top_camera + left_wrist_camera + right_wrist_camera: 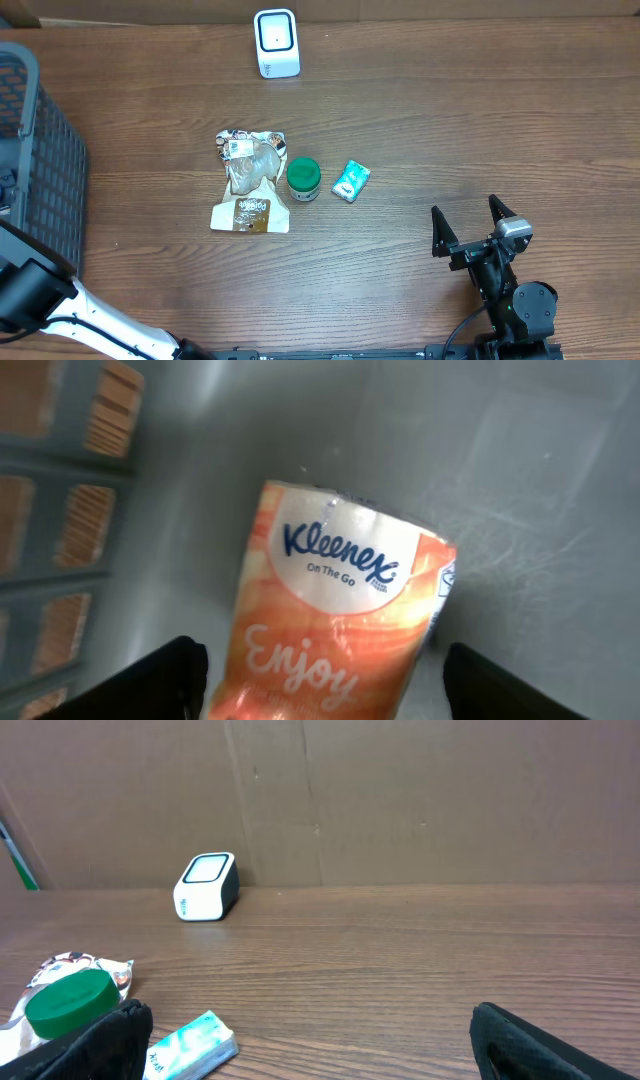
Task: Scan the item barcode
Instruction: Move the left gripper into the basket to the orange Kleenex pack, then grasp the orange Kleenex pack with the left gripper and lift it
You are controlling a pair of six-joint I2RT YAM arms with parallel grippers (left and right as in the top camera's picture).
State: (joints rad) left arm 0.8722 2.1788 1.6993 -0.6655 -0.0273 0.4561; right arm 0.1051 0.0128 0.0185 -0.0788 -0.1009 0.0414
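Kleenex pack [340, 620] is seen lying inside the grey basket [48, 150] at the left edge of the surface [450, 120]. Left fingers [165, 682] are spread, one on each side of the pack. Neither is seen pressing it and nothing is pinched. Right fingers [441, 232] are spread wide and empty, at the near right. Scanner [276, 43] is stood at the far edge. Snack bag [250, 180], green-lidded jar [303, 178] and teal packet [351, 182] are laid side by side mid-surface.

mock shop checkout on lab rig: scanner [277, 42] far ahead-left of right gripper [465, 207] on wood table [450, 130], cardboard wall [400, 800] behind, packaged goods [250, 180] nearer left, basket [40, 150] far left.
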